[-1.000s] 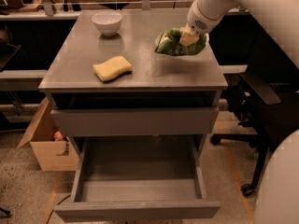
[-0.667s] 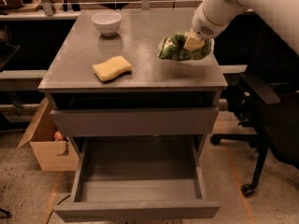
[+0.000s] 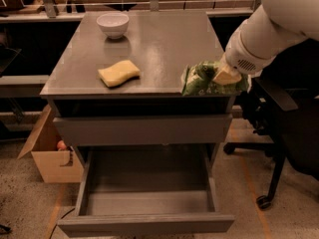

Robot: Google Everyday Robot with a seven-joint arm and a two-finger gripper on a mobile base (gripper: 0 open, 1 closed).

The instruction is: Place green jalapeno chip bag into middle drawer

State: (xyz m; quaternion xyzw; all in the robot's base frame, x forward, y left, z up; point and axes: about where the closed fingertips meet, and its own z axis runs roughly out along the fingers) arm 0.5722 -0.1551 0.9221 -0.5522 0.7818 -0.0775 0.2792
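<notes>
The green jalapeno chip bag [image 3: 203, 79], shiny and wrinkled with pale patches, hangs over the front right corner of the cabinet top. My gripper [image 3: 225, 76] is shut on the bag and holds it up off the surface, with the white arm coming in from the upper right. The middle drawer [image 3: 147, 203] is pulled out below and to the left of the bag, its deep grey tray open. Above it sits a plain grey drawer front [image 3: 142, 129] that is closed.
A yellow wavy sponge [image 3: 118, 73] lies on the grey cabinet top [image 3: 159, 39], and a white bowl [image 3: 112, 24] stands at the back left. A cardboard box [image 3: 50, 156] sits on the floor at the left. A black office chair [image 3: 279, 123] stands at the right.
My gripper has carried the bag forward from the back right of the cabinet top to its front right corner, and lower in view.
</notes>
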